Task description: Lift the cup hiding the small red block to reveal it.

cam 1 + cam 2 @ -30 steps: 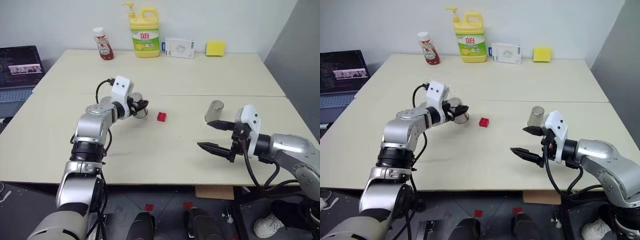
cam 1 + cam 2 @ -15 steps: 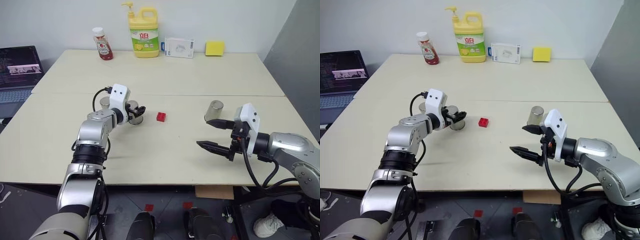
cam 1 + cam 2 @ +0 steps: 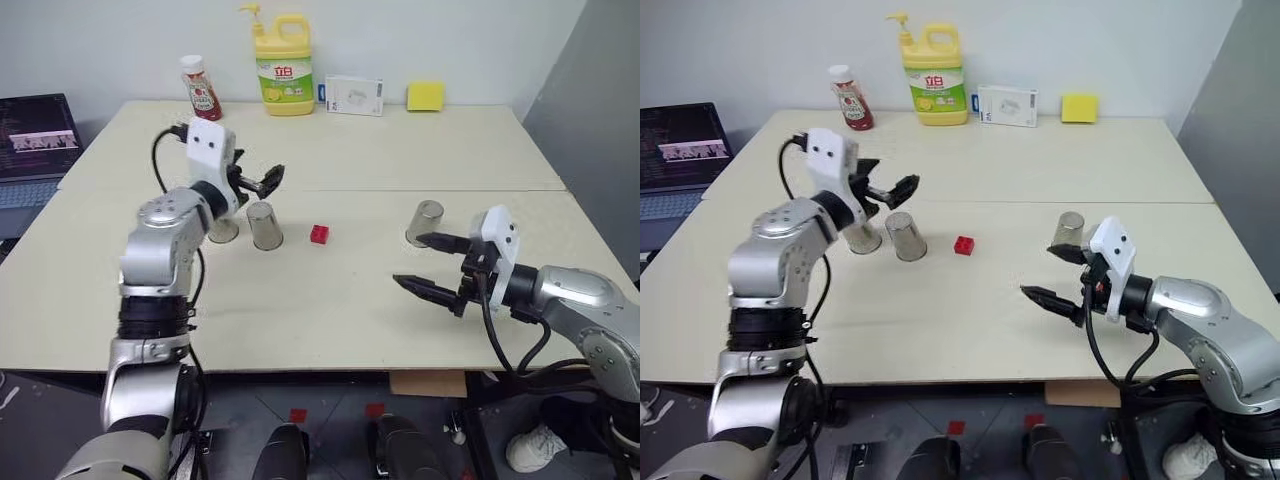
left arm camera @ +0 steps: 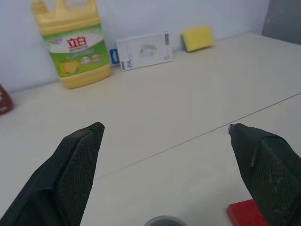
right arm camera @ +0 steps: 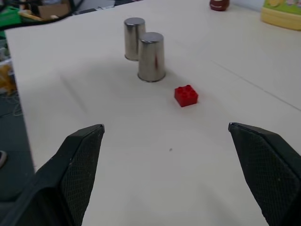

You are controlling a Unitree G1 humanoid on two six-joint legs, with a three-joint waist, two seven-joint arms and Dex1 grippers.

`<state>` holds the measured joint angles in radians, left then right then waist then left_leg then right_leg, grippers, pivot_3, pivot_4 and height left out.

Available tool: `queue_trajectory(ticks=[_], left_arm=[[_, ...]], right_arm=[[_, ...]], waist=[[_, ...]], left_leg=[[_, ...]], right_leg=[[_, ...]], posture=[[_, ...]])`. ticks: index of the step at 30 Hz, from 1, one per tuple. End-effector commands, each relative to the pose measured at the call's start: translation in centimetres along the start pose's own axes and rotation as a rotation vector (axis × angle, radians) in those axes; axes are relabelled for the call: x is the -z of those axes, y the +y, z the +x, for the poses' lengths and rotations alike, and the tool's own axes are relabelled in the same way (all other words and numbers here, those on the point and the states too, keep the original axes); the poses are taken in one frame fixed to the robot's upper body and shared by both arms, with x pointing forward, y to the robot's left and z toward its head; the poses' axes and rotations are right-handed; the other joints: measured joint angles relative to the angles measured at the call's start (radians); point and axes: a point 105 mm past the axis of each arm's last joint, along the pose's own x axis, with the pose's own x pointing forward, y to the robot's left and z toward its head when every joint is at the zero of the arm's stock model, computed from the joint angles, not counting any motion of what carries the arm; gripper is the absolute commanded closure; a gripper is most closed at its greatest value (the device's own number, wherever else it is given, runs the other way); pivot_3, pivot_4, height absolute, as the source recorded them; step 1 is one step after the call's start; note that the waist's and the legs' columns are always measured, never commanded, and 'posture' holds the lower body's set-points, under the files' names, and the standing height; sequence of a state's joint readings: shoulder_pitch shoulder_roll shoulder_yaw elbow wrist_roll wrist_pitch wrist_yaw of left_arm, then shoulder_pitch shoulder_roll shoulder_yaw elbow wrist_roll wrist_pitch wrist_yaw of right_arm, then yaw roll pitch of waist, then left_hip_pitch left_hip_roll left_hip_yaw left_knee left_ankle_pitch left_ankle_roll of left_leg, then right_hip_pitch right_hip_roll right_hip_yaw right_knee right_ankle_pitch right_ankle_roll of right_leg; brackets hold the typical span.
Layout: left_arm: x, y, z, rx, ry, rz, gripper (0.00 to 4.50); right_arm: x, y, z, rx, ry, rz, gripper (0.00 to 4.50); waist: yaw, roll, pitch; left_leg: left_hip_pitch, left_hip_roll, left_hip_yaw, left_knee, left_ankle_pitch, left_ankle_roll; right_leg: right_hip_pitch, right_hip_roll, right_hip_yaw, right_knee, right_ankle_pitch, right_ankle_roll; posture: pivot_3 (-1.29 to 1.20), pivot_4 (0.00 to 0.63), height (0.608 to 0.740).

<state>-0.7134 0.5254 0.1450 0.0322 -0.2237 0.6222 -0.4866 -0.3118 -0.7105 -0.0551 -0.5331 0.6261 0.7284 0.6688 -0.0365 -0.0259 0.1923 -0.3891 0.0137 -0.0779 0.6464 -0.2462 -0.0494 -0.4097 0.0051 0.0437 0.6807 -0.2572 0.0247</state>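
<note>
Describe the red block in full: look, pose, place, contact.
The red block is a small, bright red plastic brick with studs on top. It lies uncovered and upright on the table, to the right of the nearest steel cup and apart from it. Nothing touches it but the table; both grippers are away from it.

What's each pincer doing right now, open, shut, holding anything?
Left pincer: open, empty, raised above the cup.
Right pincer: open, empty, above the table near the front edge.
</note>
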Motion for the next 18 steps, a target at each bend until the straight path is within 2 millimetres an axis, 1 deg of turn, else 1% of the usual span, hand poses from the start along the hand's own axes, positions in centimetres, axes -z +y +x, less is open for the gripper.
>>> queue_trajectory(ticks=[1,2,3,4,6,7,8,10,11,14,18], left_arm=[[-1.3,0.7,-2.8,0.036,0.017,0.104,0.0],[-1.5,0.8,-3.8,0.063,0.027,0.11,0.0],[-1.4,0.6,-5.2,0.131,0.06,0.113,0.0],[-1.3,0.3,-6.1,0.18,0.084,0.115,0.0],[-0.8,-0.3,-8.1,0.3,0.153,0.082,0.0],[-0.7,-0.6,-8.7,0.342,0.174,0.065,0.0],[0.0,-0.8,-10.3,0.412,0.238,0.068,0.0],[0.7,-0.9,-12.1,0.483,0.32,0.081,0.0],[0.9,-0.9,-12.7,0.497,0.346,0.091,0.0],[1.0,-0.7,-13.5,0.513,0.377,0.101,0.0],[0.9,-0.3,-13.4,0.501,0.368,0.11,0.0]], right_arm=[[-1.3,-1.1,-0.5,0.052,-0.052,-0.091,0.0],[-1.3,-1.2,-0.6,0.045,-0.051,-0.095,0.0],[-1.2,-0.9,-0.8,0.013,-0.042,-0.088,0.0],[-1.2,-0.8,-0.9,-0.011,-0.034,-0.082,0.0],[-1.0,-0.5,-1.2,-0.054,-0.023,-0.07,0.0],[-1.0,-0.4,-1.3,-0.064,-0.02,-0.065,0.0],[-0.8,-0.4,-1.6,-0.088,-0.005,-0.057,0.0],[-0.6,-0.4,-1.9,-0.115,0.014,-0.046,0.0],[-0.5,-0.4,-2.1,-0.123,0.018,-0.036,0.0],[-0.6,-0.8,-2.5,-0.131,0.024,-0.017,0.0],[-0.9,-1.2,-2.5,-0.12,0.022,-0.026,0.0]], waist=[[-0.002,0.0,0.0],[-0.001,0.0,0.0],[0.0,0.0,0.0],[-0.002,0.0,0.0],[-0.002,0.0,0.0],[-0.002,0.0,0.0],[-0.001,0.0,0.0],[-0.002,0.0,0.0],[-0.002,0.0,0.0],[0.006,0.0,0.001],[0.005,0.0,0.001]], left_leg=[[0.001,0.0,0.0,0.0,0.0,0.0],[0.001,0.0,0.0,0.0,0.0,0.0],[0.0,0.0,0.0,0.0,0.0,0.0],[0.0,0.0,0.0,0.0,0.0,0.0],[0.0,0.0,0.0,0.0,0.0,0.0],[0.0,0.0,0.0,0.0,0.0,0.0],[0.0,0.0,0.0,0.0,0.0,0.0],[0.0,0.0,0.0,-0.001,0.0,0.0],[0.0,0.0,0.001,-0.001,0.0,0.0],[0.0,0.001,0.0,-0.001,0.0,0.0],[0.001,0.001,0.0,0.0,0.0,0.0]], right_leg=[[0.0,0.0,0.0,0.0,0.0,0.0],[0.0,0.0,0.0,0.0,0.0,0.0],[0.0,0.0,0.0,0.0,0.0,0.0],[0.0,0.0,0.0,0.0,0.0,0.0],[0.0,0.0,0.0,0.0,0.0,0.0],[0.0,0.0,0.0,-0.001,0.0,0.0],[0.0,0.0,-0.001,-0.001,0.0,0.0],[0.0,0.0,0.0,-0.001,-0.001,-0.001],[0.0,0.0,0.0,-0.001,-0.001,-0.001],[0.0,0.0,-0.001,-0.001,-0.001,-0.001],[0.0,0.0,-0.001,-0.001,-0.001,-0.002]], posture=[[0.0,0.15,0.74],[0.0,0.15,0.74],[0.0,0.15,0.74],[0.0,0.15,0.74],[0.0,0.15,0.74],[0.0,0.15,0.74],[0.0,0.15,0.74],[0.0,0.15,0.74],[0.0,0.15,0.74],[0.0,0.15,0.74],[0.0,0.15,0.74]])
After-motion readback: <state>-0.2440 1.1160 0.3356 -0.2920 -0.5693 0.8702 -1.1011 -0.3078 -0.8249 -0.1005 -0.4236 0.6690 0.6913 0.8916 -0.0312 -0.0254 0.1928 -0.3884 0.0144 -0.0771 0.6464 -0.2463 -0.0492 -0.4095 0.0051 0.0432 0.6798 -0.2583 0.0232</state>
